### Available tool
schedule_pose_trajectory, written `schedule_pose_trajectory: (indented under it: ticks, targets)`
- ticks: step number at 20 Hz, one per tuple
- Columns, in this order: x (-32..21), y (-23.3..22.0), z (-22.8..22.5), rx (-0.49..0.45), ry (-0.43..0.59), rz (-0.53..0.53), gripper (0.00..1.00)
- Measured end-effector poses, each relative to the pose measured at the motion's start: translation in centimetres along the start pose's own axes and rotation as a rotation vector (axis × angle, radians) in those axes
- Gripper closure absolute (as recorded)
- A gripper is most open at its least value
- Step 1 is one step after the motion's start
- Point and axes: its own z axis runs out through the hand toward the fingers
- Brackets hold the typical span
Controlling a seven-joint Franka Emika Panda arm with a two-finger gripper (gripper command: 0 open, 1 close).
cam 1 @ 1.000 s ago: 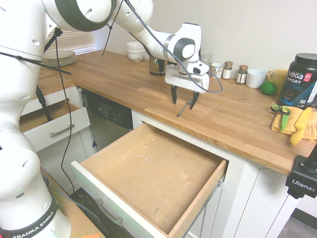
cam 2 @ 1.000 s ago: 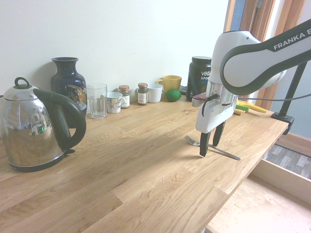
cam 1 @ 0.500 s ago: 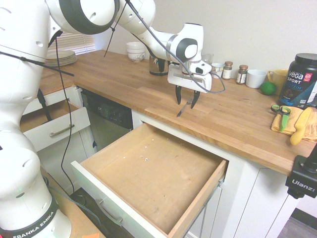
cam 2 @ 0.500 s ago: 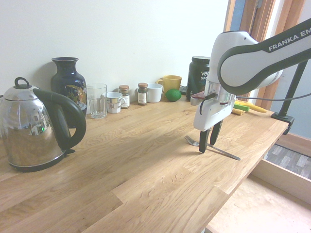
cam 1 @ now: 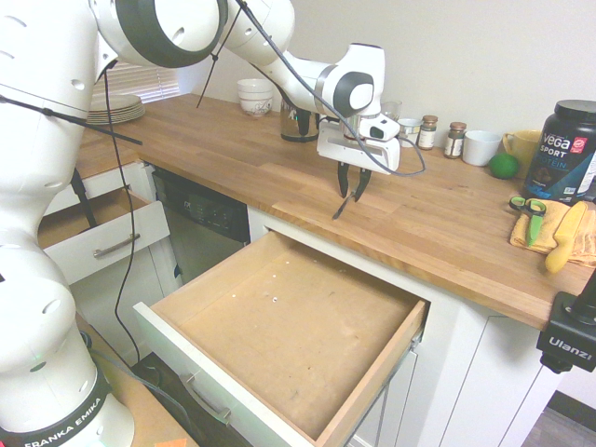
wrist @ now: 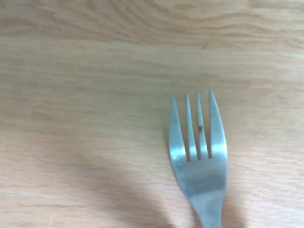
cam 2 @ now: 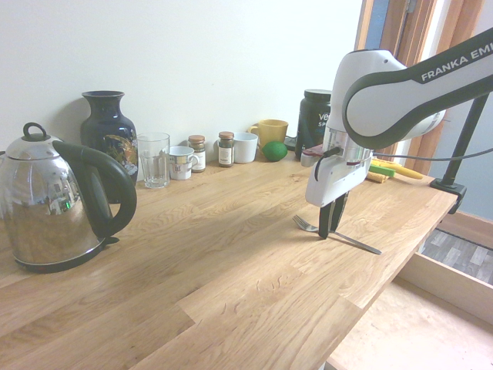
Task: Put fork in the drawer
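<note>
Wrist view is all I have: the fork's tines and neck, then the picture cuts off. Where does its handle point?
Observer: The fork's handle points toward the counter edge above the open drawer.
Operator: And the gripper, is it clamped on yet?
Observer: No, the gripper's fingers stand apart, one on each side of the fork.
Operator: Anything in the drawer?
Observer: Only small pale specks on its wooden bottom.

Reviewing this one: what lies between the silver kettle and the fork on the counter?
Nothing but bare wooden counter lies between the kettle and the fork; the second exterior view shows it.
</note>
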Motion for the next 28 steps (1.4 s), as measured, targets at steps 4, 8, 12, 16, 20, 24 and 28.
schedule_pose_trajectory:
  ticks: [4, 8, 12, 16, 20, 24, 28]
  targets:
    - [-0.2, -0.2, 0.0, 0.004, -0.005, 0.000, 1.00]
    - [-0.3, -0.3, 0.0, 0.004, -0.005, -0.002, 1.00]
    - [-0.3, -0.3, 0.0, 0.005, -0.005, -0.001, 1.00]
    - [-0.1, -0.2, -0.1, 0.005, -0.002, 0.003, 1.00]
    - [0.1, -0.3, -0.7, 0.011, 0.007, 0.003, 1.00]
    - [0.1, -0.8, -1.9, 0.026, 0.024, -0.002, 1.00]
    - [0.0, -0.9, -3.0, 0.037, 0.036, -0.004, 1.00]
